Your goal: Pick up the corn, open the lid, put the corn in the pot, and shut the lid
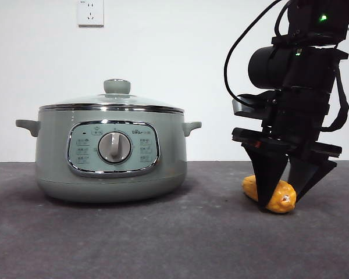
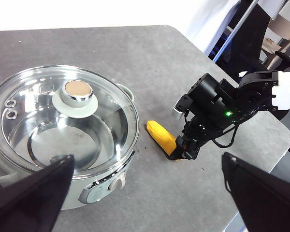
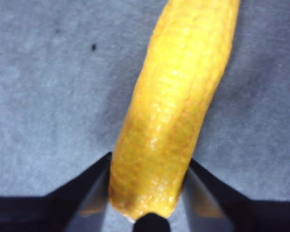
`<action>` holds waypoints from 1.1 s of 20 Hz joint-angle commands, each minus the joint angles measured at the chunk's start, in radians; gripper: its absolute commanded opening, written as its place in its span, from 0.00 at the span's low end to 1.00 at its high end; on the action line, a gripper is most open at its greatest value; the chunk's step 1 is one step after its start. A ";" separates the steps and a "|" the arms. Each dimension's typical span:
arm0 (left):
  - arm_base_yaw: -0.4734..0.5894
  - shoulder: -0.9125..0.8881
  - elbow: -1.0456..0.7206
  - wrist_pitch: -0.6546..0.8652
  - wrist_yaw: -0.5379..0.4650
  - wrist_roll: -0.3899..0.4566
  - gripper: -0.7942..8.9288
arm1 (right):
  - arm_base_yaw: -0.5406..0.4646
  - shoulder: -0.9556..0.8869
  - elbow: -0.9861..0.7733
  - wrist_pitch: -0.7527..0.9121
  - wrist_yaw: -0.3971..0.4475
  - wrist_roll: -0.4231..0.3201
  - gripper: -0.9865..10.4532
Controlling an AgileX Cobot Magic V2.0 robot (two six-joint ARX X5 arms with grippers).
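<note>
Grasping step: right end effector (image 1: 281, 199) clamped on corn (image 1: 277, 196) lying on table (image 1: 163, 244) beside pot (image 1: 107, 157). Lid (image 1: 111, 102) closed. Left end effector (image 2: 145, 188) spread, empty. Next: lift corn, left takes knob.

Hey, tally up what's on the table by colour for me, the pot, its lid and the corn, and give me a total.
Sage green: 1, the pot
Clear glass with a green knob: 1, the lid
Yellow-orange: 1, the corn, lying on the table between the right end effector's jaws
Total: 3
</note>
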 commanded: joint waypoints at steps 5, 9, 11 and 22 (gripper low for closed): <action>-0.005 0.039 0.002 0.046 0.003 0.004 0.70 | 0.003 -0.116 -0.002 -0.031 -0.003 -0.016 0.08; -0.033 0.116 0.002 0.158 0.002 0.004 0.70 | 0.003 -0.350 0.000 -0.056 -0.008 -0.016 0.08; -0.063 0.172 0.002 0.250 -0.017 0.004 0.70 | 0.003 -0.475 0.009 -0.077 -0.026 -0.014 0.08; -0.282 0.564 0.004 0.552 -0.439 0.113 0.69 | 0.003 -0.809 0.158 -0.249 -0.038 -0.011 0.08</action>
